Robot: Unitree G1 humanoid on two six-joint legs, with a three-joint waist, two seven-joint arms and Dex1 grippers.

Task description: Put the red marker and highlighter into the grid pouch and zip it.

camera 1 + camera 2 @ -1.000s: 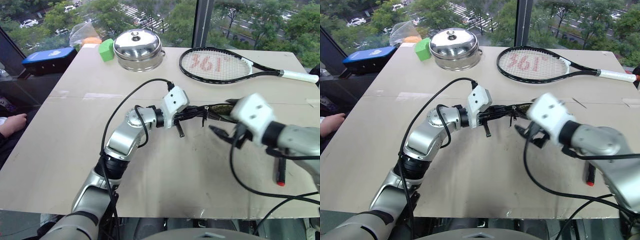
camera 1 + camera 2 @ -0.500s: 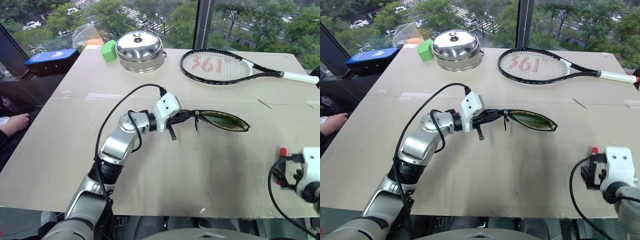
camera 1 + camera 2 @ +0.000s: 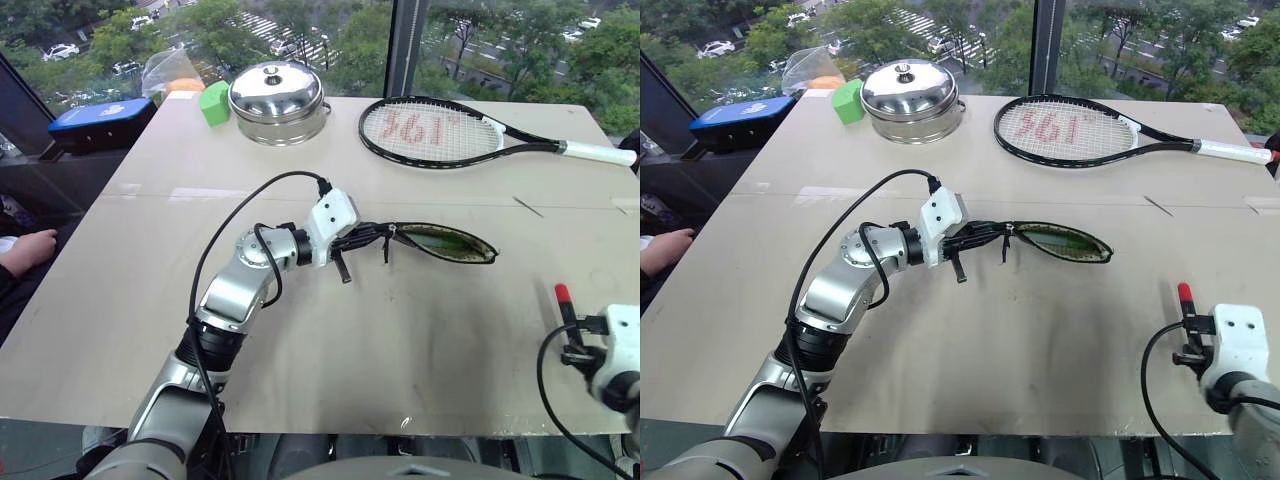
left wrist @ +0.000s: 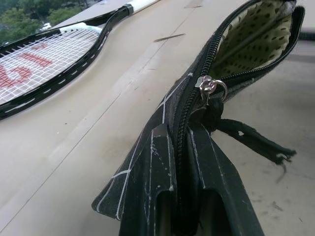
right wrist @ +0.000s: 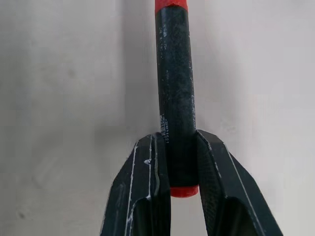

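Black fabric pouch [image 3: 440, 243], gaping, dotted pale lining, lies near the racket [image 3: 440, 131]; left gripper [image 4: 179, 196] pinches its end. Right gripper [image 5: 181, 162] clamps the round black marker [image 5: 174, 93], well apart from the pouch.

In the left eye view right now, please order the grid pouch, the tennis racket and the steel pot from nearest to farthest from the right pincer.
1. Grid pouch: mid-table, open.
2. Tennis racket: far side, beyond the pouch.
3. Steel pot: far left.
The right pincer is at the near right edge.
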